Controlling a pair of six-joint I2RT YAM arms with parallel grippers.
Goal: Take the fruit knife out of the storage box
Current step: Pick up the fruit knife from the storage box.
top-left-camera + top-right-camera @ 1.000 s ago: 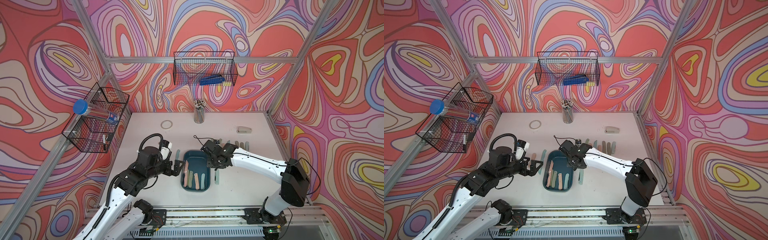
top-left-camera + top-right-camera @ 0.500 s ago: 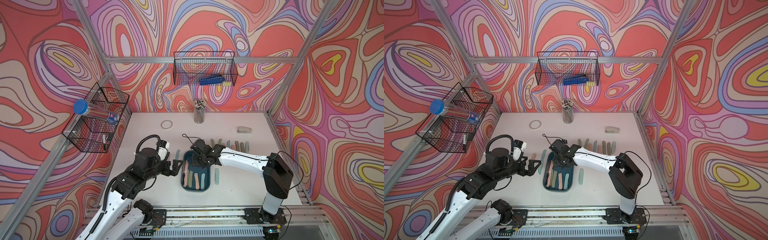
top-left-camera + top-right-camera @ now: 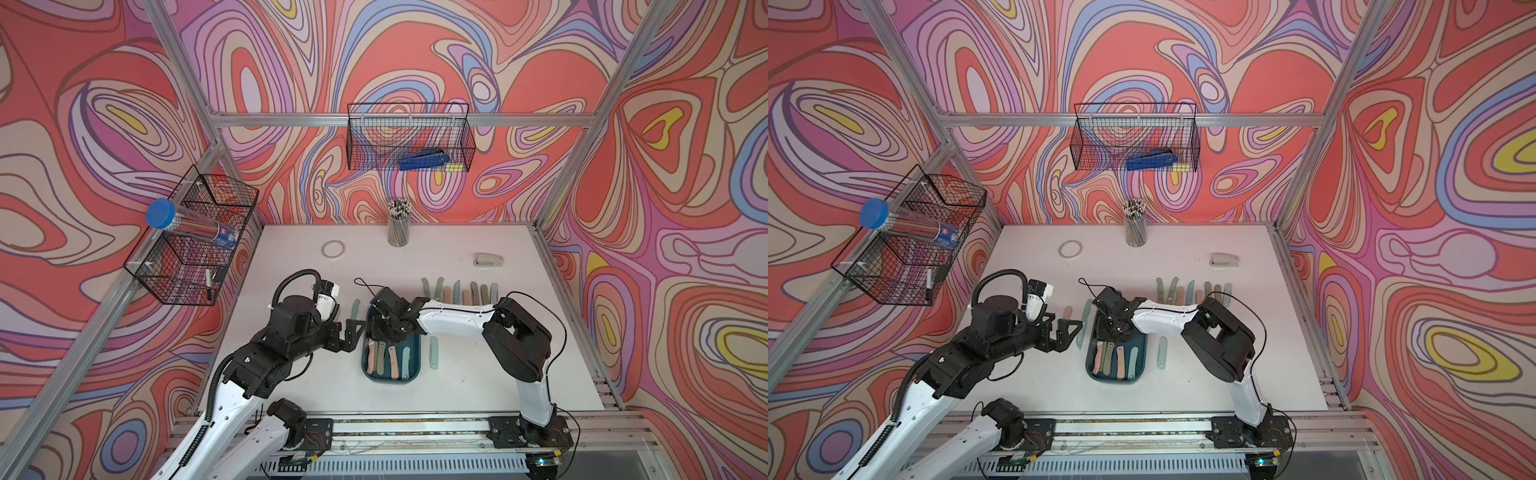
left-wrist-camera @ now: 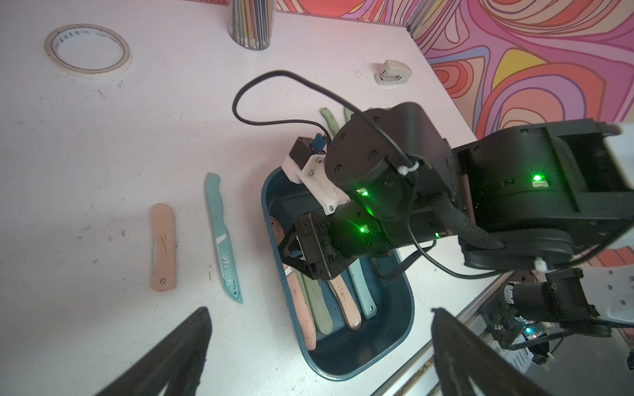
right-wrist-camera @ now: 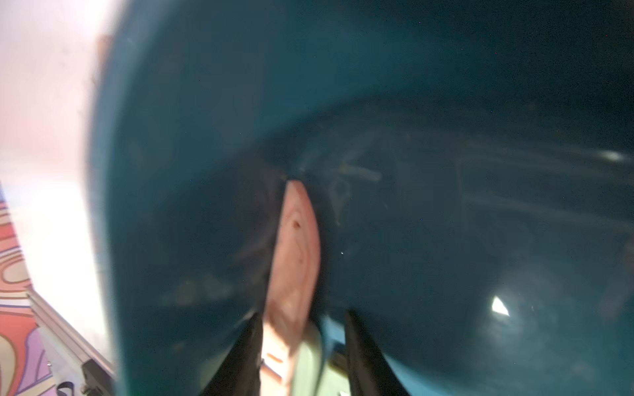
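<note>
The right pincer (image 3: 381, 332) has swung from beside the box (image 3: 412, 371) into its far end, fingers narrowing astride a pink knife (image 5: 295, 240) lying inside, grip unclear; the left pincer (image 4: 319, 313) waits agape.

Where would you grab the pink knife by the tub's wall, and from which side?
I'd pinch the pink knife across its narrow width near its far end, coming straight down from above. It lies flat along the storage box wall with a green knife close beside it, so only its top is open. The right gripper has its fingers either side of that end.
</note>
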